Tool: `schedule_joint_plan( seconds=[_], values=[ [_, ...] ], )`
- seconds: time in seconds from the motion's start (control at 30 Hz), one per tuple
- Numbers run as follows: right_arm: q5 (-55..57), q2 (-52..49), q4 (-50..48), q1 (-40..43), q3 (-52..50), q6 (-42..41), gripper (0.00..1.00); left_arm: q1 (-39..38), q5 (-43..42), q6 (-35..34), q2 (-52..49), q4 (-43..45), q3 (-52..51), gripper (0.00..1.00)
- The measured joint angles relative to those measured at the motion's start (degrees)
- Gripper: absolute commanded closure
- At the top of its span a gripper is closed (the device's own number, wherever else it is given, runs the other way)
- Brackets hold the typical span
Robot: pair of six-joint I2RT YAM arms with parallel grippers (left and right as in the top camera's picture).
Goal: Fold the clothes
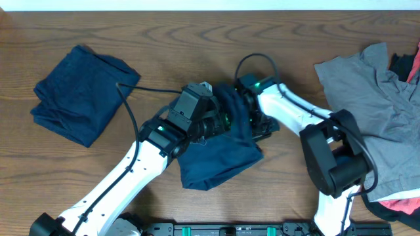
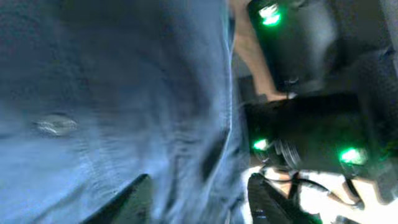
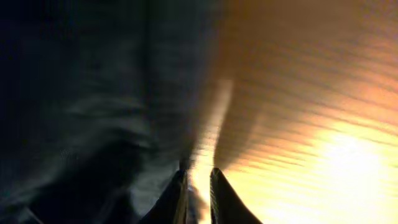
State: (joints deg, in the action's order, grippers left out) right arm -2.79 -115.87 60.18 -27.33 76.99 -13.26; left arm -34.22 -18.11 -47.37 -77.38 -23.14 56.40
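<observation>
A dark blue garment (image 1: 220, 160) lies crumpled at the table's middle, its upper part lifted between the two arms. My left gripper (image 1: 220, 121) is open, with the blue cloth (image 2: 112, 93) filling the space between its spread fingers (image 2: 202, 199). My right gripper (image 1: 244, 113) faces it from the right. Its fingers (image 3: 198, 193) are nearly closed at the edge of the dark cloth (image 3: 81, 93), and seem to pinch that thin edge. The right arm's black body with green lights (image 2: 311, 137) is close in the left wrist view.
A folded dark blue garment (image 1: 82, 95) lies at the back left. A grey garment (image 1: 374, 98) is spread at the right edge, over red cloth (image 1: 400, 206). Bare wooden table (image 3: 311, 93) lies to the right of the right fingers.
</observation>
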Motion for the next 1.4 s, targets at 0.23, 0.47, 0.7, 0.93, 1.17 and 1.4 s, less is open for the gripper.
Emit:
schedule_joint_plan(
  seconds=[0.23,0.47,0.7,0.93,1.17,1.4],
  values=[
    [-0.1,10.2,1.5,9.6,9.1,0.2,0.88,4.0,2.8,6.9,1.2,0.1,0.0,0.42],
    [-11.7,20.7,4.4,8.8,12.5,6.5,0.90,12.3,10.6,14.6,0.0,3.1,0.1,0.42],
    [-19.5,18.8,2.5,2.4,7.5,7.9,0.92,16.9,12.3,19.0,-9.9,6.5,0.6,0.42],
    [-23.3,18.8,-6.8,-4.5,-4.5,7.0,0.91,17.0,12.5,20.9,-21.7,6.6,0.6,0.42],
    [-23.3,18.8,-18.6,-7.4,-19.6,4.4,0.89,17.0,12.5,21.3,-25.3,-0.3,1.4,0.42],
    [-20.6,19.1,-26.3,-6.5,-29.7,-0.3,0.88,17.0,11.6,21.3,-25.2,-15.7,2.2,0.42]
  ],
)
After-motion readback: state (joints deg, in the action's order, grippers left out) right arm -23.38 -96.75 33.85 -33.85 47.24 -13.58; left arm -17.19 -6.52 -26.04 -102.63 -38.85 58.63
